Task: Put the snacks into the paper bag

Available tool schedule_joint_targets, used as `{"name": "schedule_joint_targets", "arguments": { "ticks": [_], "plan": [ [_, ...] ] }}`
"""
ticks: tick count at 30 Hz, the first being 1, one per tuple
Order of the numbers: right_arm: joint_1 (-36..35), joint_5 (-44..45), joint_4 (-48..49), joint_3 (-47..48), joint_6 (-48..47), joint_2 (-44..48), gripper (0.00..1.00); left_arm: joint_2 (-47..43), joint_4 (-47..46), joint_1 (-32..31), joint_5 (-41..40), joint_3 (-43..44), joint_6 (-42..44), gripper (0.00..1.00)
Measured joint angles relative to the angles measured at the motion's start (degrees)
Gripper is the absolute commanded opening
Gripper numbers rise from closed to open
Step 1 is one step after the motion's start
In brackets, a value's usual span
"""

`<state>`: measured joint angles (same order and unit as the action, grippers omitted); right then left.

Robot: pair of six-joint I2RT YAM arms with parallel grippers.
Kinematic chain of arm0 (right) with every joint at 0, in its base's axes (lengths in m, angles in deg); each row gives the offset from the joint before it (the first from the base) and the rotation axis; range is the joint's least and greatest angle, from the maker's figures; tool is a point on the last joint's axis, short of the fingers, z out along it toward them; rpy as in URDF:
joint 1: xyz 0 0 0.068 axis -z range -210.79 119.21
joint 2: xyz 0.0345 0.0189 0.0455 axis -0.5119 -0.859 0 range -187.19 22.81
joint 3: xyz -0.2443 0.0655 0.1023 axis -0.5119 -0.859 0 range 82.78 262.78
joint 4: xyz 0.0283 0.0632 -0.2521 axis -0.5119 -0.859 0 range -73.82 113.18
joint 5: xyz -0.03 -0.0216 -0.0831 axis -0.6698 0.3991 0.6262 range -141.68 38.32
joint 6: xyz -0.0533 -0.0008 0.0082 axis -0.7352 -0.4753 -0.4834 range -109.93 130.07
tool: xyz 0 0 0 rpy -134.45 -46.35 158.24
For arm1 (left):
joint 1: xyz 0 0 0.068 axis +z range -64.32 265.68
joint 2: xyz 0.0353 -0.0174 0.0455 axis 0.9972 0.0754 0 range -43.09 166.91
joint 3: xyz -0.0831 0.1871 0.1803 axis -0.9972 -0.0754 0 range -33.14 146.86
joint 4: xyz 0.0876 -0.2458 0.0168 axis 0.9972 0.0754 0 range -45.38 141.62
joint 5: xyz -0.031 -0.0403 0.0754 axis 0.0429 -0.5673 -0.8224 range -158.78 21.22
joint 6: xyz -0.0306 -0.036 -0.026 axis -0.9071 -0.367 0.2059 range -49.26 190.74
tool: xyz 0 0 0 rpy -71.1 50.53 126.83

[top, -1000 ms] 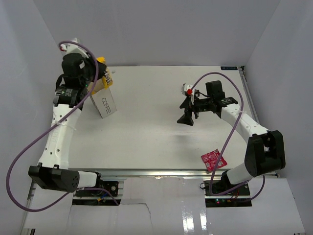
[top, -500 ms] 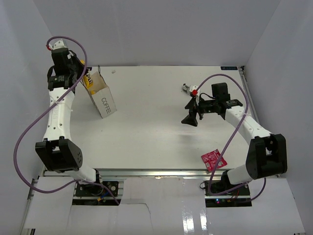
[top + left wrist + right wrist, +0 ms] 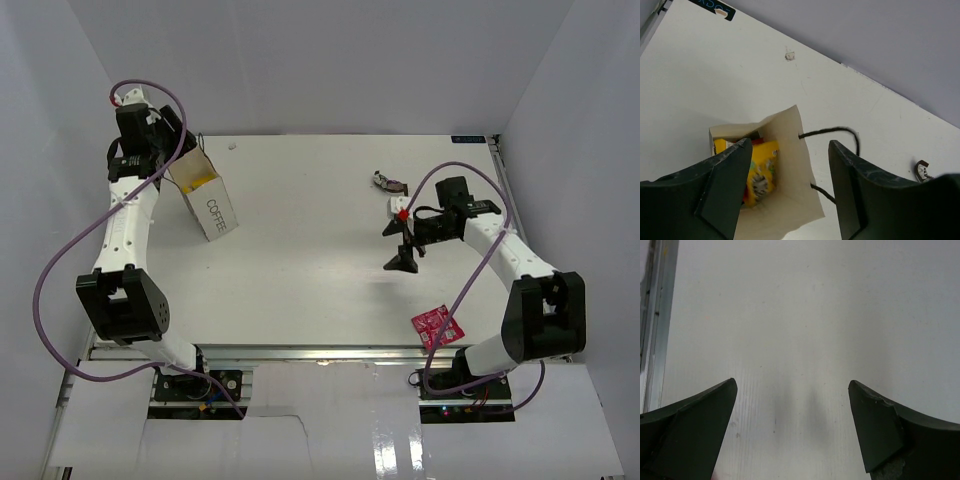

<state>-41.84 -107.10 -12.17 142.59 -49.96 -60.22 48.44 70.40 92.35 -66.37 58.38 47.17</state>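
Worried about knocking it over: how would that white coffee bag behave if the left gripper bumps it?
The paper bag probably slides or tips easily: it is small, with just flat packets inside. Its thin open walls would likely buckle, not push back.

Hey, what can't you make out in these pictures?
- Inside the bag: in the left wrist view, the left gripper and the bag wall hide all but the yellow packets and some red parts, so the count is unclear.
- The dark item at the far right: too small to identify in the top view, and cut off behind a finger in the left wrist view.
- The pink packet: print too small in the top view, and outside the right wrist view.
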Motion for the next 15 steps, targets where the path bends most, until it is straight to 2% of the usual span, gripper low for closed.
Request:
{"name": "schedule_joint_targets", "arguments": {
  "ticks": [3, 6, 11, 15],
  "plan": [
    [0.09, 1.66, -15.58, 1.84, -22.97, -3.19, 0.98, -0.02, -0.46, 0.00, 0.79, -0.11, 0.44, 0.77],
    [0.07, 6.73, -26.29, 2.60, -37.22, -6.75, 0.97, -0.13, -0.92, 0.00, 2.56, -0.07, 0.66, 0.79],
    [0.04, 18.75, -34.21, 2.56, -47.60, -6.88, 0.97, -1.73, -1.07, 0.02, 7.72, 0.02, 0.33, 0.80],
    [0.04, 26.49, -35.65, 1.20, -50.12, -5.20, 0.97, -6.99, -3.30, 0.02, 13.20, -1.14, -1.16, 0.83]
  ]
}}
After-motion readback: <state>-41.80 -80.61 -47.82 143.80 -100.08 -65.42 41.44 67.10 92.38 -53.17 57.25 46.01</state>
